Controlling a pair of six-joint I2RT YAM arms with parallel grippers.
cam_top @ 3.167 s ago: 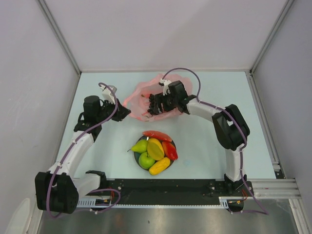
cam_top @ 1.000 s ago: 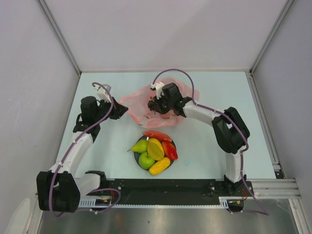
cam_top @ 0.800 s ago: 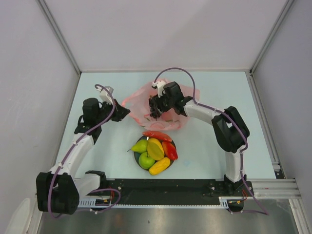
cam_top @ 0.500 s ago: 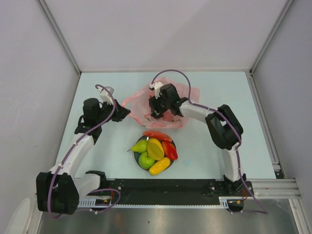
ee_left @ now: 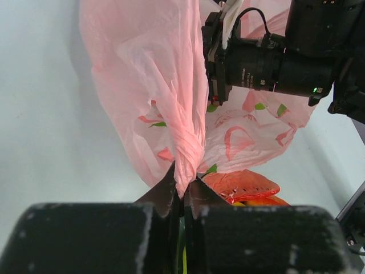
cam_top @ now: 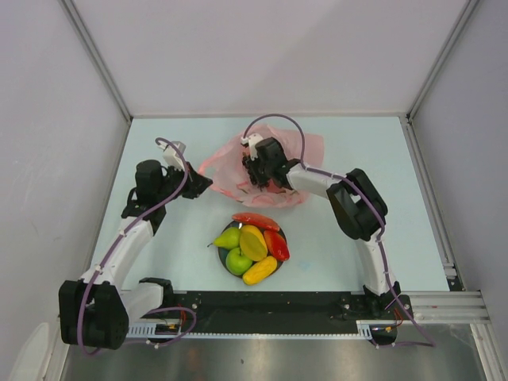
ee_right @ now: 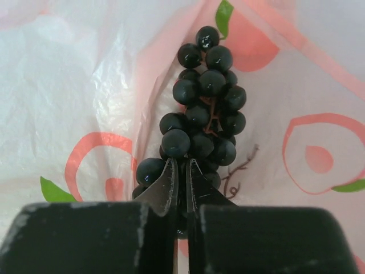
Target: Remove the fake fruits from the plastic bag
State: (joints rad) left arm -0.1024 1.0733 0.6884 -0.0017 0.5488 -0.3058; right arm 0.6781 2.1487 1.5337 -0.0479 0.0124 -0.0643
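Observation:
The pink plastic bag (cam_top: 228, 163) lies crumpled at the table's middle back. My left gripper (cam_top: 197, 185) is shut on a gathered fold of the bag (ee_left: 171, 85) at its left edge, and the fold is pinched between the tips of this gripper (ee_left: 183, 181). Over the bag's mouth, my right gripper (cam_top: 258, 179) reaches down inside. It is shut (ee_right: 181, 165) in the near end of a bunch of dark purple grapes (ee_right: 206, 97), which lies on the bag's film (ee_right: 68, 85). Other fake fruits are on the plate: a watermelon slice (cam_top: 255, 220), a pear (cam_top: 228, 238), an apple (cam_top: 238, 261) and a mango piece (cam_top: 253, 242).
The dark round plate (cam_top: 279, 267) sits in front of the bag, near the arms' bases, also holding a red piece (cam_top: 276, 244) and a yellow piece (cam_top: 259, 271). The right arm's wrist (ee_left: 274, 57) hangs close above the bag. Walls enclose the table on three sides.
My right gripper opened inside the bag, shifted slightly left and closed in the bunch of grapes. The left gripper has kept its hold on the bag's edge.

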